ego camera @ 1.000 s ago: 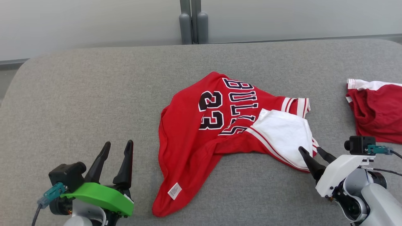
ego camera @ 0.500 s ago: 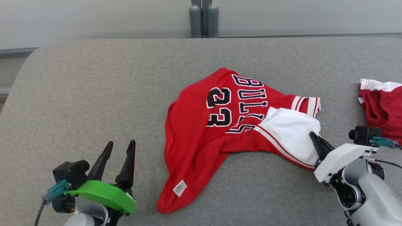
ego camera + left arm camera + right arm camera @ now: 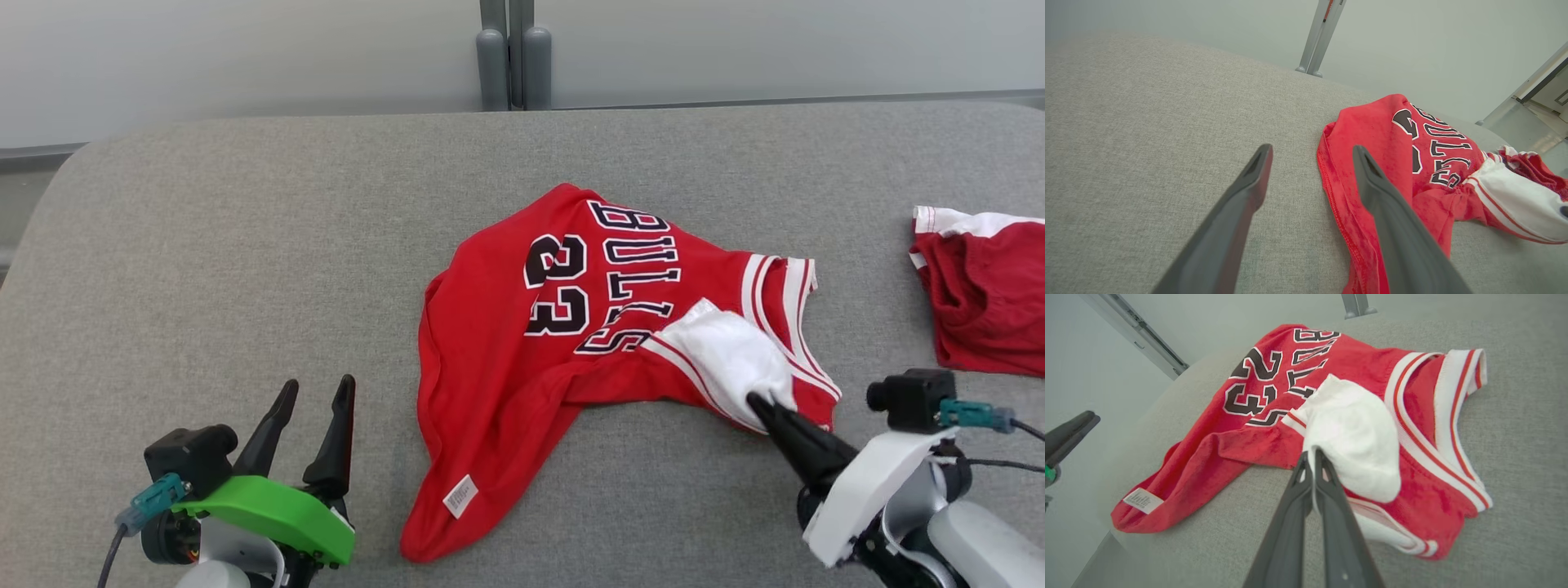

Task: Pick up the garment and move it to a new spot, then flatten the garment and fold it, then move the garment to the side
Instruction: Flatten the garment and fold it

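Observation:
A red garment point(image 3: 506, 343), a jersey with black "BULLS 23" lettering and white trim, lies crumpled in the middle of the grey table point(image 3: 245, 245). Its white inner part point(image 3: 731, 355) bunches up at the right. My right gripper point(image 3: 755, 400) is shut on that white cloth, which is pinched between the two dark fingertips point(image 3: 1310, 455). The garment point(image 3: 1257, 428) spreads away from the pinch to the left. My left gripper point(image 3: 318, 388) stands open at the lower left, a short way from the garment's left hem point(image 3: 1339, 179), touching nothing.
A second red and white piece of clothing point(image 3: 980, 294) lies at the table's right edge. A grey post point(image 3: 510, 53) stands behind the table against a pale wall. The table's left half is bare grey felt.
My right gripper has shut on the white cloth and drawn it toward the near edge, bunching it and baring the striped armhole. The left gripper stays open.

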Available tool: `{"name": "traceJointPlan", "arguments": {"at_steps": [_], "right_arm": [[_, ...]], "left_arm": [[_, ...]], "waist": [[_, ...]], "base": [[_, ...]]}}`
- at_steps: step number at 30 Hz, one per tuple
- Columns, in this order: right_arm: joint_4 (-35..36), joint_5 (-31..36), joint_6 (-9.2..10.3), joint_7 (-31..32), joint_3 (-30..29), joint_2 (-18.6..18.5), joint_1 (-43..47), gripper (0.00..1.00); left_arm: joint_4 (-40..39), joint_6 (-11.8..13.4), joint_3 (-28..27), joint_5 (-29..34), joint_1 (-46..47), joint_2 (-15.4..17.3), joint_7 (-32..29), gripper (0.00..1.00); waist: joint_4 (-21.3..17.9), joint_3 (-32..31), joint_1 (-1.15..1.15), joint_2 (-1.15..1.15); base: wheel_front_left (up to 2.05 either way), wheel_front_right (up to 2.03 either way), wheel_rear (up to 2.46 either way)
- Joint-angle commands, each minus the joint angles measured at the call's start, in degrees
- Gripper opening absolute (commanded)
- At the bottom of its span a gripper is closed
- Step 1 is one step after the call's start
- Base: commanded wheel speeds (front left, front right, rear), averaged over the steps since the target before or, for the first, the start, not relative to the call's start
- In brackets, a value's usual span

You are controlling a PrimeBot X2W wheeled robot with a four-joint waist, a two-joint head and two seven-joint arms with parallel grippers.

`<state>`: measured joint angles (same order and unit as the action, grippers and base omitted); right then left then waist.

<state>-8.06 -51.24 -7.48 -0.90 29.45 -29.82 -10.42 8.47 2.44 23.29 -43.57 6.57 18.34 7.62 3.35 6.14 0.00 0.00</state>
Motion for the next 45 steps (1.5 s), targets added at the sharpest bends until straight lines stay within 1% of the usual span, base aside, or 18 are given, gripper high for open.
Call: {"name": "traceJointPlan", "arguments": {"at_steps": [1, 7, 10, 11, 12, 13, 18, 21, 24, 26, 29, 32, 37, 41, 42, 43, 44, 45], "right_arm": [[2.0, -0.9, -0.01, 1.4, 2.2, -1.6, 1.0, 0.0], [10.1, -1.6, -0.01, 7.9, 15.3, -11.6, 1.1, 0.0], [9.9, 0.3, 0.03, 10.5, 20.0, -16.0, -0.5, 0.0], [9.4, 0.8, 0.02, 10.9, 20.5, -16.6, -0.9, 0.1], [8.4, 1.2, 0.02, 10.9, 20.7, -17.2, -1.4, 0.61], [7.6, 1.2, 0.02, 10.6, 20.5, -17.3, -1.7, 1.0], [5.4, -0.5, 0.02, 7.1, 17.6, -16.7, -2.3, 1.0], [6.9, -2.8, 0.0, 5.2, 15.7, -16.9, -1.8, 1.0], [7.6, -4.5, 0.03, 2.7, 12.2, -18.5, -1.3, 1.0], [6.1, -4.8, 0.03, 0.8, 9.1, -18.4, -0.8, 1.0], [0.7, -5.1, 0.02, -1.0, 4.4, -16.4, 0.1, 1.0], [-4.3, -5.9, -0.01, -0.5, 2.0, -12.2, -0.3, 1.0], [-11.8, -7.1, 0.0, 3.5, 1.8, -6.7, -2.2, 1.0], [-16.6, -7.3, -0.01, 7.1, 2.6, -3.7, -3.4, 1.0], [-17.5, -7.2, -0.01, 8.1, 3.1, -3.3, -3.5, 0.75], [-18.0, -6.8, -0.01, 8.7, 3.6, -3.2, -3.6, 0.46], [-18.3, -6.6, 0.0, 8.6, 3.8, -3.0, -3.8, 0.04], [-18.6, -6.5, -0.01, 8.4, 3.8, -2.9, -4.0, 0.0]], "left_arm": [[0.3, -0.3, -0.1, -0.5, -0.3, 0.0, 0.0, 1.0], [0.9, -0.5, 0.2, -0.9, 0.1, -0.3, 0.2, 1.0], [1.3, -0.5, 0.4, -1.0, 0.3, -0.3, 0.0, 1.0], [1.5, -0.5, 0.4, -1.1, 0.3, -0.4, -0.1, 1.0], [1.6, -0.5, 0.5, -1.1, 0.3, -0.5, -0.1, 1.0], [1.8, -0.5, 0.6, -1.0, 0.4, -0.5, 0.0, 1.0], [2.3, -0.7, 1.1, -1.1, 0.3, -0.7, -0.1, 1.0], [2.4, -0.6, 1.2, -1.2, 0.0, -0.5, -0.2, 1.0], [2.4, -0.4, 1.1, -1.3, -0.1, -0.3, -0.2, 1.0], [2.3, -0.2, 1.1, -1.3, -0.2, -0.3, -0.2, 1.0], [2.2, -0.1, 1.3, -1.3, -0.1, -0.4, -0.2, 1.0], [2.2, -0.2, 1.6, -1.1, 0.6, -0.5, -0.3, 1.0], [2.3, -0.4, 1.8, -0.8, 1.5, -0.2, -0.4, 1.0], [2.6, -0.5, 2.0, -0.8, 1.8, -0.2, -0.4, 1.0], [2.6, -0.5, 2.0, -0.8, 1.9, -0.3, -0.4, 1.0], [2.7, -0.5, 2.1, -0.7, 1.9, -0.3, -0.4, 1.0], [2.7, -0.5, 2.1, -0.8, 1.9, -0.3, -0.3, 1.0], [2.8, -0.6, 2.1, -0.8, 1.9, -0.2, -0.3, 1.0]], "waist": [[-0.2, 0.0, 0.0, 0.0], [-1.1, 0.3, 0.0, 0.0], [-1.4, 0.5, 0.0, 0.0], [-1.5, 0.5, 0.0, 0.0], [-1.6, 0.5, 0.0, 0.0], [-1.6, 0.5, 0.0, 0.0], [-1.4, 0.2, 0.0, 0.0], [-1.1, 0.0, 0.0, 0.0], [-1.0, -0.1, 0.0, 0.0], [-0.9, -0.1, 0.0, 0.0], [-0.9, 0.1, 0.0, 0.0], [-0.6, 0.5, 0.0, 0.0], [-0.1, 1.4, 0.0, 0.0], [0.6, 1.8, 0.0, 0.0], [0.8, 1.9, 0.0, 0.0], [0.9, 1.9, 0.0, 0.0], [1.1, 1.9, 0.0, 0.0], [1.2, 1.9, 0.0, 0.0]], "base": [[0.0, 0.0, 0.0], [0.0, 0.0, 0.0], [0.0, 0.0, 0.0], [0.0, 0.0, 0.0], [0.0, 0.0, 0.0], [0.0, 0.0, 0.0], [0.0, 0.0, 0.0], [0.0, 0.0, 0.0], [0.0, 0.0, 0.0], [0.0, 0.0, 0.0], [0.0, 0.0, 0.0], [0.0, 0.0, 0.0], [0.0, 0.0, 0.0], [0.0, 0.0, 0.0], [0.0, 0.0, 0.0], [0.0, 0.0, 0.0], [0.0, 0.0, 0.0], [0.0, 0.0, 0.0]]}}
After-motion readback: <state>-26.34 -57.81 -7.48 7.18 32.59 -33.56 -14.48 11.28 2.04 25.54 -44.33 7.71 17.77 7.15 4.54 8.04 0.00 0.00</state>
